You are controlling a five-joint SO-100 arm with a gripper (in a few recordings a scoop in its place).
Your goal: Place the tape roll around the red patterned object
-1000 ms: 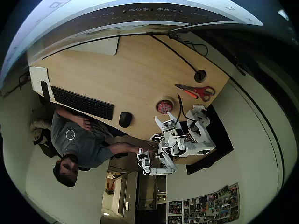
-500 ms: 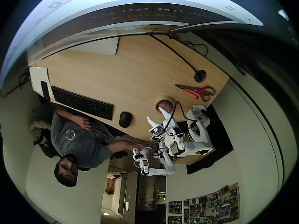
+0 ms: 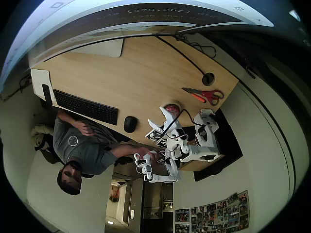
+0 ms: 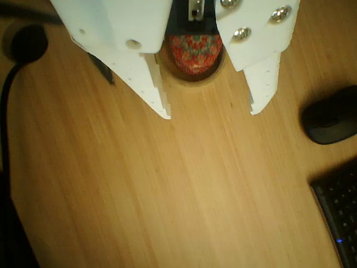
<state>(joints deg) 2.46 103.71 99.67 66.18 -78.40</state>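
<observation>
Beige tape roll (image 4: 192, 75) rings red patterned object (image 4: 195, 53) behind the open pincer (image 4: 210, 114)

My arm (image 3: 187, 145) is white plastic with a black cable. My gripper (image 4: 209, 114) has two white, perforated, tapered fingers (image 4: 265, 84) fastened by silver screws.

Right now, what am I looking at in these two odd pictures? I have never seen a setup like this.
One picture comes from a fisheye camera overhead, the other from a camera riding on the robot's wrist. The white machine is a small robot arm; its two fingers stand open with nothing between them, as the wrist view shows. On the wooden desk sits the red patterned object with the tape roll ringed around it, just behind the fingers. Also on the desk: red-handled scissors, a black mouse and a keyboard. A person sits at the desk's edge.
</observation>
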